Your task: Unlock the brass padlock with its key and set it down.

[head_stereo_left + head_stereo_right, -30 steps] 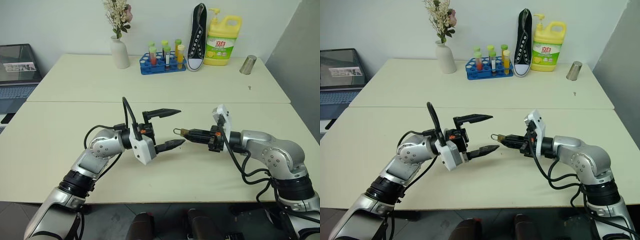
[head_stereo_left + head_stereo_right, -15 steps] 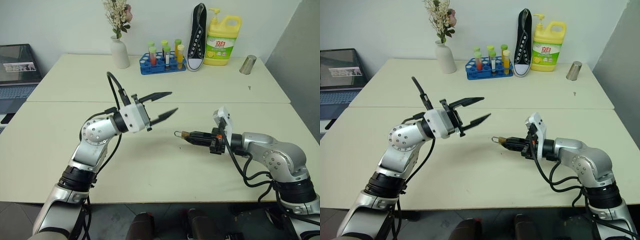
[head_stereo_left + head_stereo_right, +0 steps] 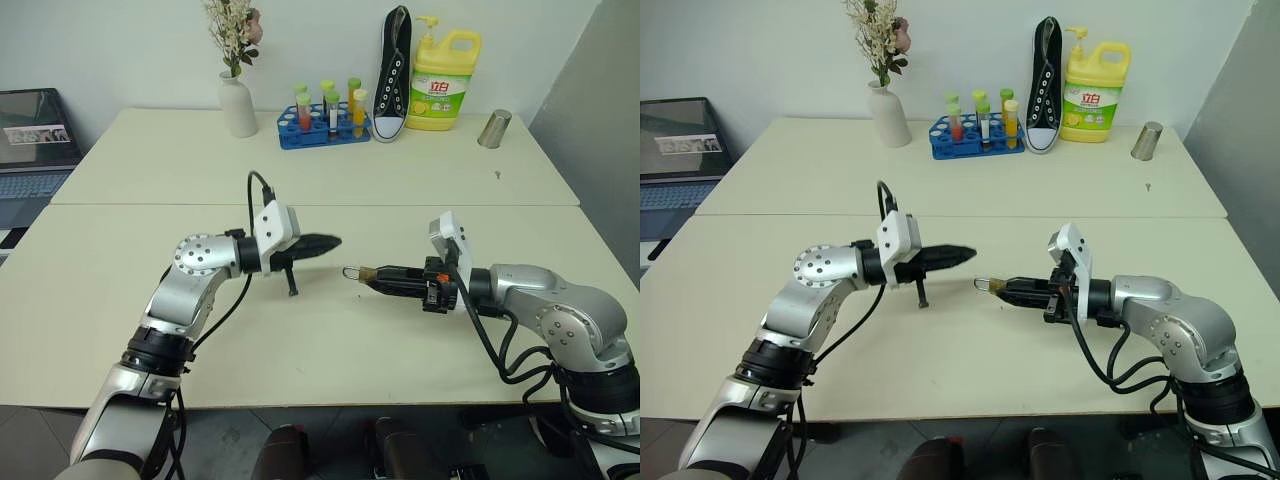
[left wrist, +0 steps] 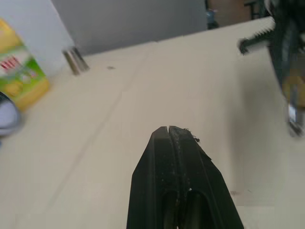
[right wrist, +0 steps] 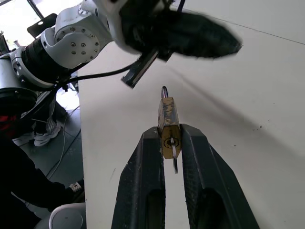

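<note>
A: Roughly centre, above the pale table (image 3: 300, 340): found the right gripper (image 3: 998, 288) lying level, aimed across at the other arm. Pinched the brass padlock (image 5: 167, 125) by its yellow body. Left the thin shackle (image 5: 164, 90) poking out past the fingertips, toward the left gripper (image 3: 330, 241).

B: And that left gripper?

A: Pressed together, tips flush, with nothing caught between them (no key there, as far as could be told). Hung near the shackle, tip facing tip, clearly apart and not touching.

B: Spotted a key anywhere?

A: Possibly. Noticed a thin silvery sliver (image 5: 174, 162) at the keyhole end, tucked between the right fingers. Too small to call for certain.

B: So, how best to handle this step?

A: Judged it this way. Needed the left fingers spread first, being useless for gripping while shut. Needed the right pinch kept firm on the brass body, to stop any twisting under a turn. Called for a slow approach to the shackle end rather than the keyhole end. Awkward reach to the keyhole, with that end buried between the right fingers. Probably required tilting the lock to expose it. Risked nudging the lock out of the pinch through any hasty contact.
</note>
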